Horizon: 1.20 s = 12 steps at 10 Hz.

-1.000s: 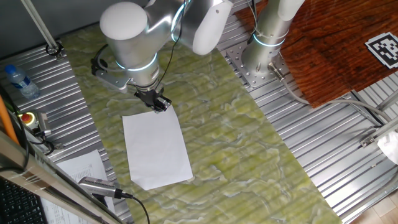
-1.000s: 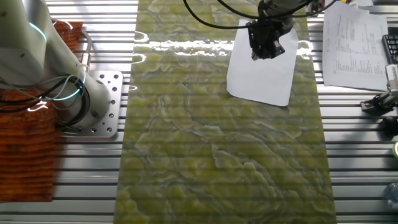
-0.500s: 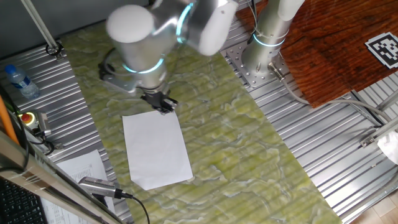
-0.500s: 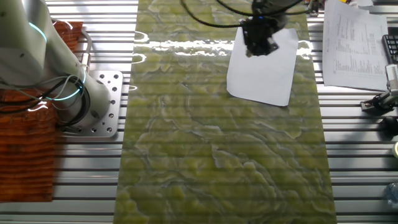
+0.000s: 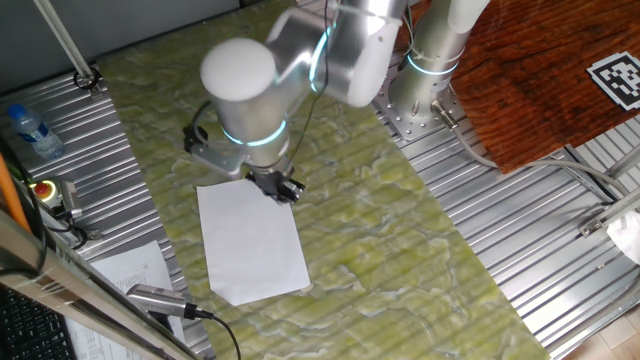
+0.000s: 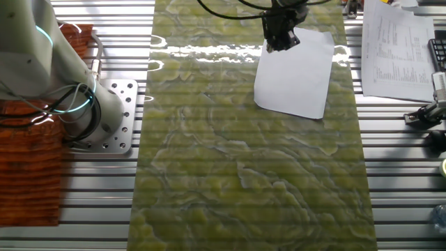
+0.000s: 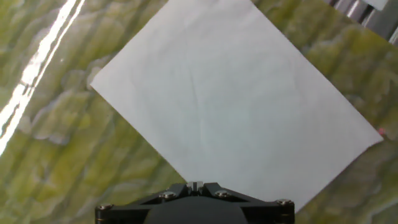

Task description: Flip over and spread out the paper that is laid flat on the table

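Note:
The blank white paper (image 5: 252, 240) lies flat on the green-yellow marbled table (image 5: 400, 230). It also shows in the other fixed view (image 6: 296, 73) and fills much of the hand view (image 7: 236, 99). My gripper (image 5: 283, 188) hangs well above the table at the paper's far right corner. In the other fixed view the gripper (image 6: 280, 38) is at the paper's upper left corner. In the hand view the gripper (image 7: 194, 185) has its two fingers pressed together at the bottom edge, with nothing between them. The paper's edges all rest on the table (image 7: 50, 137).
A printed sheet (image 5: 130, 268) lies on the ribbed metal panel beside the table, also seen in the other fixed view (image 6: 397, 49). A water bottle (image 5: 28, 130) stands at the left. A second arm's base (image 5: 425, 80) and a reddish wooden board (image 5: 540, 60) are at the back right.
My gripper has moved from over the paper's far edge sideways to just past its corner. The paper has not moved.

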Motion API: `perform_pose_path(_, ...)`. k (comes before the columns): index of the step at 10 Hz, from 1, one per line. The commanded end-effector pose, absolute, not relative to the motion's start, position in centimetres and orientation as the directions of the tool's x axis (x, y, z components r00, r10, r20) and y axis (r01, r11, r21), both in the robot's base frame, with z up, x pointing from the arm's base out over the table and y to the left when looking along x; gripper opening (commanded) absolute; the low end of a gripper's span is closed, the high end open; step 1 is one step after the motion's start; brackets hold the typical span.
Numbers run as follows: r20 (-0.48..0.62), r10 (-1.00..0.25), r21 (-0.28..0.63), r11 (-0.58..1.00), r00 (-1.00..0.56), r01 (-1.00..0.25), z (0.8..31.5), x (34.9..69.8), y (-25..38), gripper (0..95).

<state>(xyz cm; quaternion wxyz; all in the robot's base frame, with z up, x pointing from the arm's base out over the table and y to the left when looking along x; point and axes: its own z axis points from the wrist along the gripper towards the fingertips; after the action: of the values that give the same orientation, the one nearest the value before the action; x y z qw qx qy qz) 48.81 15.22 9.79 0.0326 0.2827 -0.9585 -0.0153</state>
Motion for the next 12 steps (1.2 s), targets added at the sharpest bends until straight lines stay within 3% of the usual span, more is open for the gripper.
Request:
perform_pose_path(1, 0.056, -0.54, 0.035, 0.842, -0.84, -0.539, 9.3, 49.6, 15.8, 0.0)
perform_pose_path(3, 0.124, -0.557, -0.029, 0.825, -0.822, -0.564, 9.3, 49.6, 15.8, 0.0)
perform_pose_path(8, 0.115, -0.675, -0.001, 0.734, -0.729, -0.68, 9.3, 49.6, 15.8, 0.0)
perform_pose_path(12, 0.091, -0.753, -0.019, 0.653, -0.652, -0.757, 9.9, 53.2, 17.4, 0.0)
